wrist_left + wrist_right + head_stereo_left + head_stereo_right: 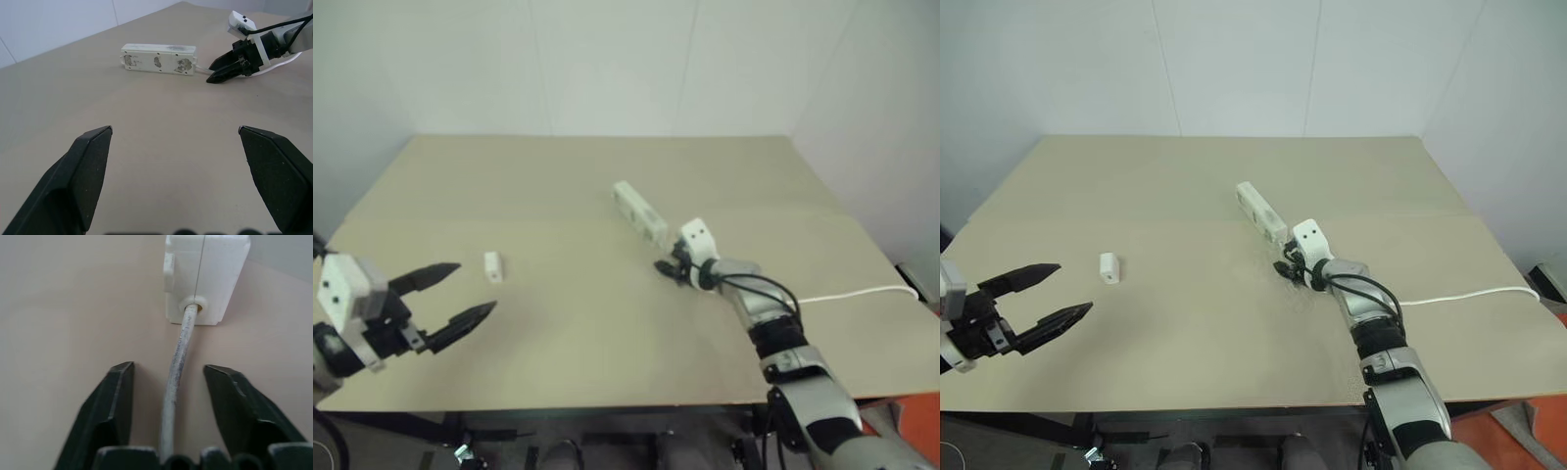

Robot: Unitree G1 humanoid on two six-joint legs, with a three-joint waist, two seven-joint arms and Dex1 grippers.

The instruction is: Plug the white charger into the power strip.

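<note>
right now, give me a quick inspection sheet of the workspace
surface: tan table, flat, no spills seen
job's things: white charger lies loose on the robot's left side, apart from the power strip, which lies near the middle with nothing plugged in
clutter: nothing seen
grippers: left gripper hovers short of the charger, jaws wide open and empty; right gripper sits at the strip's cord end, jaws partly open on either side of the cord, not clamped on it
cables: thin white cord runs from the strip off the table's right edge
surroundings: plain white walls
</note>
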